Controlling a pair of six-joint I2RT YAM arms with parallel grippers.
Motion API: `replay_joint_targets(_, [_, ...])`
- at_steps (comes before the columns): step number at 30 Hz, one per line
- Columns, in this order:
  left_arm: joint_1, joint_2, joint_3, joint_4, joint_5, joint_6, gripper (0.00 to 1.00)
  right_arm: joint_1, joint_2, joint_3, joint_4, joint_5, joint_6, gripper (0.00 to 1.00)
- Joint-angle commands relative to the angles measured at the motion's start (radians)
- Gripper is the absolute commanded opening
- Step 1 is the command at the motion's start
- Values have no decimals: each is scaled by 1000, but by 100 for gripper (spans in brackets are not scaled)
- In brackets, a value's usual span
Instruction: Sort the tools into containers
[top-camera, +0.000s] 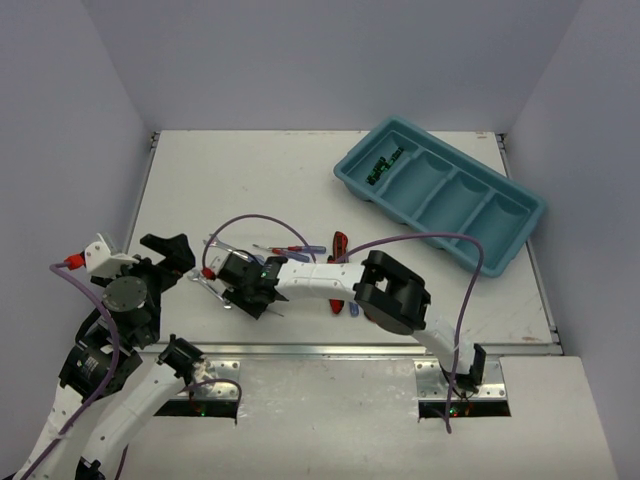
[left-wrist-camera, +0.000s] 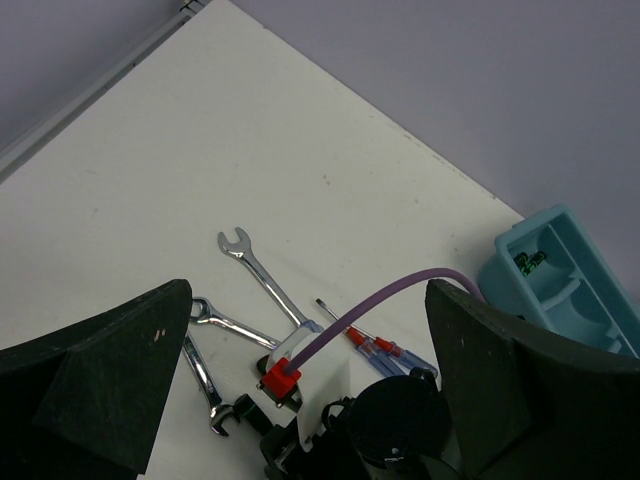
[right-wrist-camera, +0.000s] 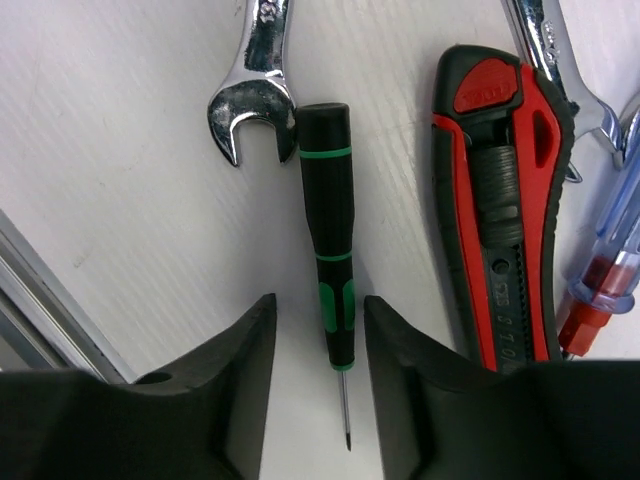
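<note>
The right claw (right-wrist-camera: 318, 305) is closing on a black-and-green screwdriver (right-wrist-camera: 330, 240), the left claw (left-wrist-camera: 305, 300) gaping wide.

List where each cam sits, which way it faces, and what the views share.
Top external: above and behind the bases, looking down on the table and tray; both arms show.
Left wrist: on the left hand, looking obliquely across the table at wrenches and a tray corner; its own fingers frame the bottom.
Right wrist: on the right hand, looking down close at a black-and-green screwdriver between its fingers, utility knife beside.
Shared: both wrist views see wrenches; top and left wrist see the tray.
</note>
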Motion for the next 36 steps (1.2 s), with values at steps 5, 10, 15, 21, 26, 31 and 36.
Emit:
replay_joint_targets(5, [9, -14, 24, 15, -10, 5, 100, 5, -21, -7, 28, 17, -7, 5])
replay_joint_targets(10, [9, -10, 23, 17, -7, 7, 100, 5, -94, -49, 41, 19, 8, 0])
replay_joint_targets(15, [9, -8, 23, 17, -7, 7, 100, -3, -230, -93, 50, -1, 2, 0])
replay_joint_targets(21, [9, -5, 22, 20, 3, 10, 100, -209, -403, -164, 40, 18, 94, 0])
replay_joint_targets(26, [9, -3, 18, 28, 9, 18, 100, -525, -490, -195, 106, -75, 273, 0])
replay_joint_targets(31, [9, 10, 14, 35, 24, 28, 100, -873, -414, -103, 180, -184, 583, 0])
replay_joint_targets(36, [9, 24, 12, 43, 36, 35, 100, -997, -247, 86, 134, 58, 726, 0])
